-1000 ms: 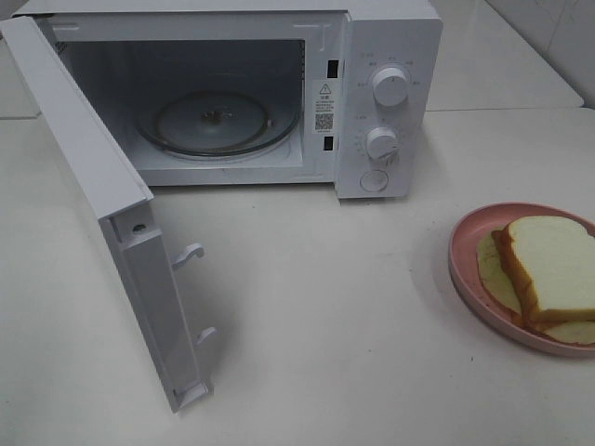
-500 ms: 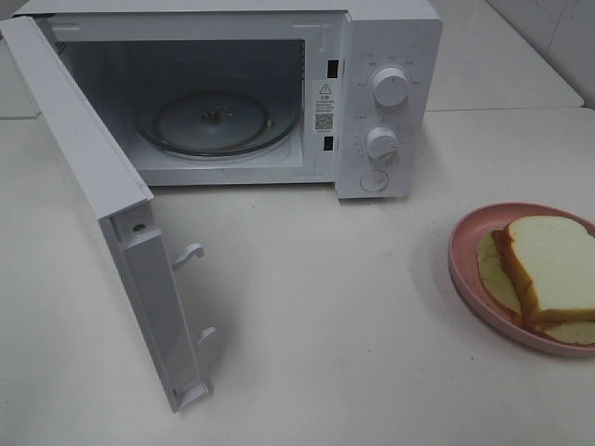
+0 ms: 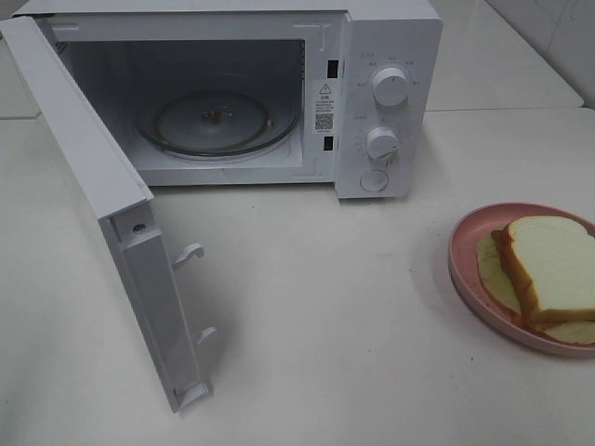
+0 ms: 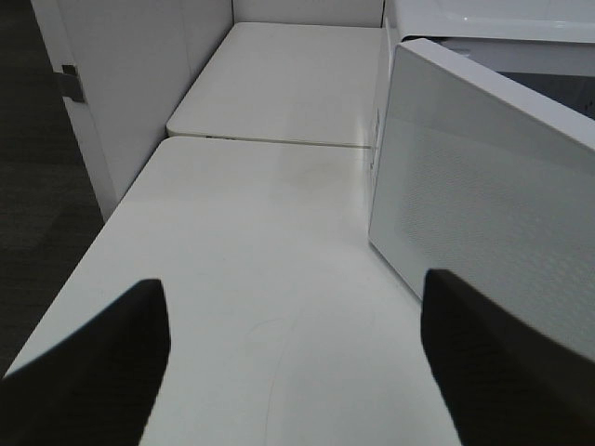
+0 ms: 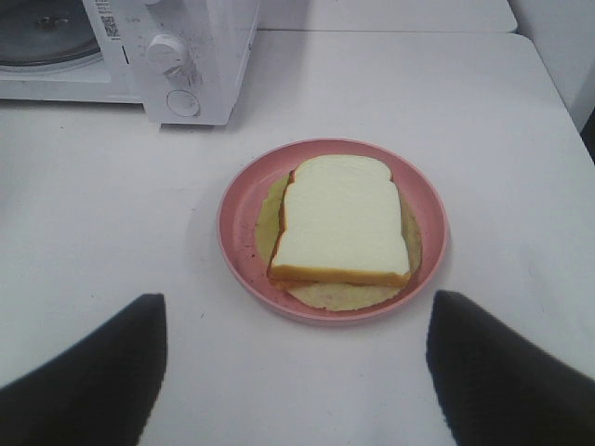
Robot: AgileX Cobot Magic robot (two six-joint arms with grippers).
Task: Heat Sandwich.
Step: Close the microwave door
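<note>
Right hand (image 5: 296,372) hangs wide and empty over the sandwich (image 5: 341,221); next it grabs the plate (image 5: 237,223) for the open microwave (image 3: 372,102).

Left pincer (image 4: 293,362) hangs above the worktop (image 4: 251,279) with its dark fingers (image 4: 88,372) spread wide; right pincer (image 5: 297,372) likewise gapes, holding nothing, its fingers (image 5: 507,372) well apart

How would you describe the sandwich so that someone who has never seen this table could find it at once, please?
Start at the white microwave with its door open, then look right across the table to the round pink plate. The sandwich lies on it: square white bread with orange-brown crusts and pale filling, the only food in sight.
</note>
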